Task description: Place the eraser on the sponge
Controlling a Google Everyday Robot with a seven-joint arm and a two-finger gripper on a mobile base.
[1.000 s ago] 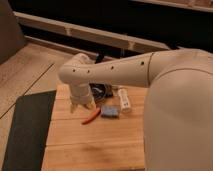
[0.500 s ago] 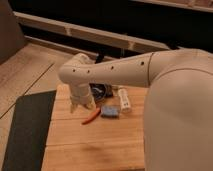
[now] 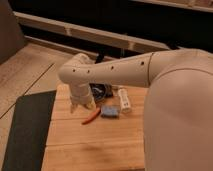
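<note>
The sponge is a small light-blue pad lying flat on the wooden table, near its middle. My white arm reaches in from the right and bends downward at the table's left side. Its lower end, with the gripper, hangs well above the wood, a little left of the sponge and apart from it. The eraser is hidden from view.
A thin curved red-orange object lies just left of and in front of the sponge. A white oblong block sits behind the sponge on the right, and a round dark bowl behind the arm. A dark mat borders the table's left side.
</note>
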